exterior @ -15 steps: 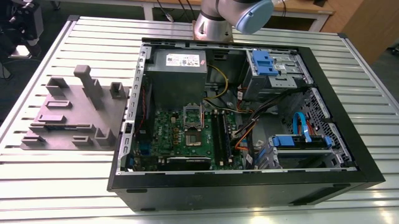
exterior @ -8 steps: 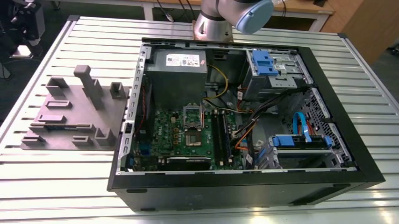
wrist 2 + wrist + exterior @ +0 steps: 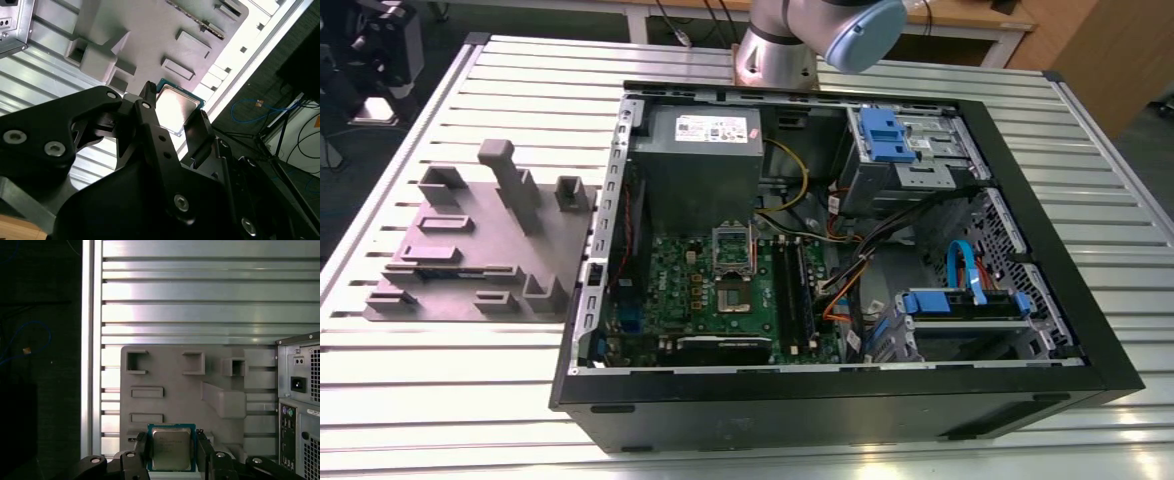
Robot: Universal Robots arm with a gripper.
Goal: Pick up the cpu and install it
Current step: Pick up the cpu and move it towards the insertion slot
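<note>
Gripper (image 3: 172, 450) clasping cpu (image 3: 171, 444), over grey plastic block (image 3: 170, 375)

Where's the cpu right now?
In the first wrist view the cpu is clamped between the gripper's fingers, raised over the grey block that lies beside the computer case.

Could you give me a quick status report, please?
Pincer shut on chip. Chip aloft over grey block. Computer case open, nothing seen blocking.
</note>
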